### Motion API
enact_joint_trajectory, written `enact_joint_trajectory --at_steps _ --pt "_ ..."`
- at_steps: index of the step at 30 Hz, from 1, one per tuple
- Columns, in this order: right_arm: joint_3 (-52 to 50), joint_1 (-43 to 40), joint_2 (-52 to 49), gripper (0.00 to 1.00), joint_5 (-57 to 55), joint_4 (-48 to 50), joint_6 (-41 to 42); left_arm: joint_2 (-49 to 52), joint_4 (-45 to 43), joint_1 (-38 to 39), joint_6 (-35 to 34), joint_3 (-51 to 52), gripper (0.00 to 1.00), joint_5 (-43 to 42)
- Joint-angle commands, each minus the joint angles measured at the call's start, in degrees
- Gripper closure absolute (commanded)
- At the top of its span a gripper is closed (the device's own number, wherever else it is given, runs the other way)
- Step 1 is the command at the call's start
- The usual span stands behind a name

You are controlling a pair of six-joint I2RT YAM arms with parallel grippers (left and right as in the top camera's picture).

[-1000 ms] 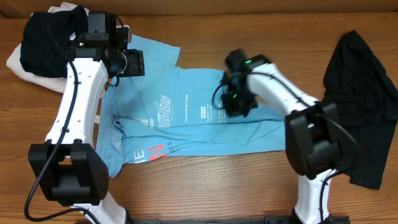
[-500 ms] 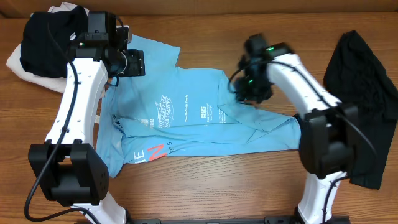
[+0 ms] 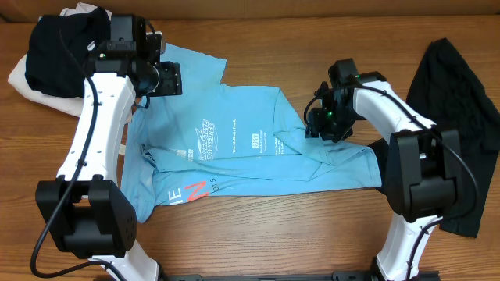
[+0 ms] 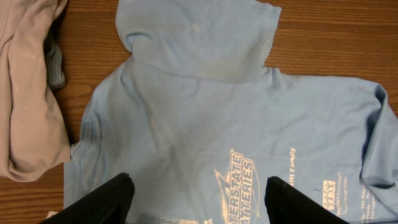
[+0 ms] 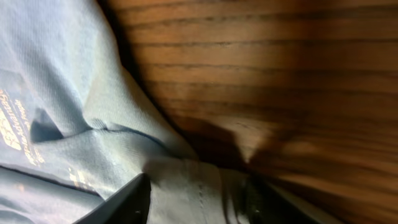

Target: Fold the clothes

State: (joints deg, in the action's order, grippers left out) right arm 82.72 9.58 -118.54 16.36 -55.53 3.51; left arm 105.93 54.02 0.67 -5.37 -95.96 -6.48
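Left gripper [image 4: 199, 186] hangs apart, empty, over the sky-blue cloth T-shirt [image 3: 242, 164]; right gripper [image 5: 196, 193], apart astride its hem [image 5: 174, 171], may snag it and undo the fold.

White links [image 3: 109, 101], black joints [image 3: 86, 218], black cables [image 3: 91, 117], black left hand [image 4: 199, 186]

Sky-blue T-shirt [image 3: 242, 109] w/ white, red lettering [image 3: 205, 139]; black garment [image 3: 457, 101]; beige garment [image 4: 25, 112].
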Motion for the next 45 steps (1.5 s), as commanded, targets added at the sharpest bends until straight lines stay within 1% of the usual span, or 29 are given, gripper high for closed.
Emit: enact_joint_trajectory --at_steps 1,4,10,11,14,16,17,18,19,24,28,35,40,45 --pt "-0.7 0.0 1.5 0.55 1.8 1.6 1.5 0.6 -0.2 0.1 0.7 -0.5 0.29 -0.5" --pt "-0.7 0.0 1.5 0.64 1.8 2.9 1.5 0.6 -0.2 0.1 0.7 -0.5 0.29 -0.5" --pt "-0.7 0.0 1.5 0.66 1.8 6.1 2.2 0.6 -0.2 0.1 0.7 -0.5 0.28 -0.5" --pt "-0.7 0.0 1.5 0.68 1.8 6.3 2.4 0.6 -0.3 0.1 0.7 -0.5 0.28 -0.5" --pt "-0.7 0.0 1.5 0.70 1.8 6.6 2.4 0.6 -0.3 0.1 0.7 -0.5 0.28 -0.5" --pt "-0.6 0.0 1.5 0.78 1.8 6.9 2.4 0.6 -0.3 0.1 0.7 -0.5 0.28 -0.5" --pt "-0.6 0.0 1.5 0.83 1.8 7.1 2.4 0.6 -0.3 0.1 0.7 -0.5 0.28 -0.5" --pt "-0.5 0.0 1.5 0.91 1.8 7.3 2.5 0.6 -0.3 0.1 0.7 -0.5 0.28 -0.5" --pt "-0.4 0.0 1.5 0.96 1.8 7.4 2.6 0.6 -0.3 0.1 0.7 -0.5 0.28 -0.5" --pt "1.6 -0.3 1.5 0.96 1.7 7.2 2.5 0.6 -0.3 0.1 0.7 -0.5 0.28 -0.5" --pt "5.7 -1.7 1.5 0.96 1.7 5.7 2.5 0.6 -0.3 0.1 0.7 -0.5 0.28 -0.4" --pt "16.0 -8.2 1.5 0.96 0.2 2.4 2.5 0.6 -0.3 0.1 0.7 -0.5 0.29 -0.4" --pt "17.4 -12.5 1.5 0.96 -1.8 5.5 2.5 0.6 -1.6 0.1 0.7 -0.5 0.31 -0.4" --pt "17.0 -13.9 1.3 0.96 -10.4 10.5 2.5 1.3 -3.8 0.1 0.7 -0.4 0.38 -0.4"
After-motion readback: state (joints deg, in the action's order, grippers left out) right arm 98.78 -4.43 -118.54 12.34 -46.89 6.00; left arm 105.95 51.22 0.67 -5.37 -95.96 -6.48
